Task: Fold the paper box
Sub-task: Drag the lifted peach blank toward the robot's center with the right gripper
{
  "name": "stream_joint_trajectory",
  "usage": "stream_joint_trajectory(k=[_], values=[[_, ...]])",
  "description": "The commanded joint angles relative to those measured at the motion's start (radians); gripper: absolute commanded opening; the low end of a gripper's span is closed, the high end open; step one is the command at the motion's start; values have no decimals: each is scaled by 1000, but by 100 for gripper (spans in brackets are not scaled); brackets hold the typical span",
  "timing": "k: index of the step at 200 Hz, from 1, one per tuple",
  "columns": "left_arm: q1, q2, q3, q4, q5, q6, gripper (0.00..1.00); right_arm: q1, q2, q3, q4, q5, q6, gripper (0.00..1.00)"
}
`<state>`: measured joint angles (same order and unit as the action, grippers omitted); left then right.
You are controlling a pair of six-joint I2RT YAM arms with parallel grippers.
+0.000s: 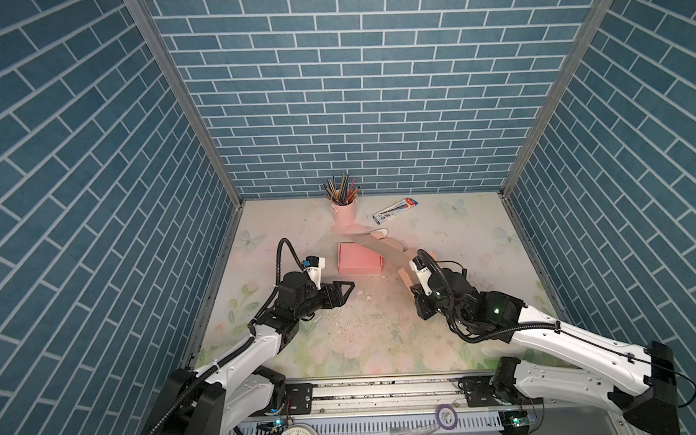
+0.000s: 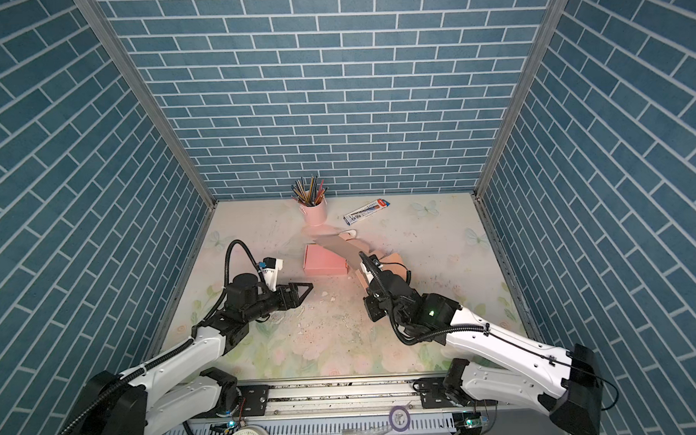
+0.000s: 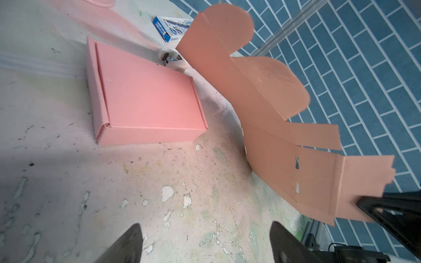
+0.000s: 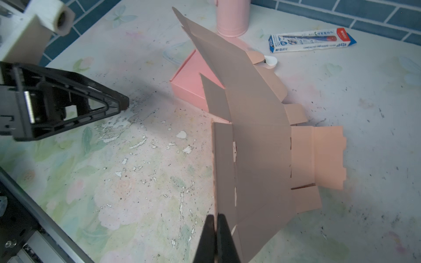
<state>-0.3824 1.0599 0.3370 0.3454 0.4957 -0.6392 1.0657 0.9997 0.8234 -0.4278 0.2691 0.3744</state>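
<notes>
The right gripper is pinched shut on the edge flap of the unfolded paper box blank, holding the sheet up on its side at a lean. My marker is the finished pink box on the table. The blank runs past that box's right end, its long axis going from the pinch near the box's front-right corner to behind the box. Whether the sheet brushes the pink box I can't quite make out. The left gripper hangs off the box's front-left corner, jaws spread wide and empty, pointing along the box's front toward the blank. So the right arm has the sheet; the left, I'd judge, must cross the box's front to reach a panel.
</notes>
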Motion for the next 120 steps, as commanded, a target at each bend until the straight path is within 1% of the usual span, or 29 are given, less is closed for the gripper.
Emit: stream_joint_trajectory(k=[1, 19, 28, 41, 64, 87, 108, 120], values=[[46, -28, -15, -9, -1, -16, 88, 36, -21, 13, 48, 26, -73, 0], [86, -76, -11, -56, -36, -15, 88, 62, -13, -3, 67, 1, -99, 0], [94, -119, 0, -114, -91, -4, 88, 76, -6, -10, 73, -11, -109, 0], [95, -220, 9, -172, -189, 14, 88, 89, 8, -20, 80, -39, -123, 0], [96, -351, 44, -261, -275, 45, 88, 105, 29, -40, 104, -116, -145, 0], [94, -367, 104, -344, -282, 76, 88, 111, 44, -58, 130, -171, -165, 0], [95, -348, 147, -391, -268, 104, 88, 111, 77, -63, 121, -168, -180, 0], [95, -345, 165, -410, -261, 114, 88, 110, 103, -58, 103, -191, -184, 0]])
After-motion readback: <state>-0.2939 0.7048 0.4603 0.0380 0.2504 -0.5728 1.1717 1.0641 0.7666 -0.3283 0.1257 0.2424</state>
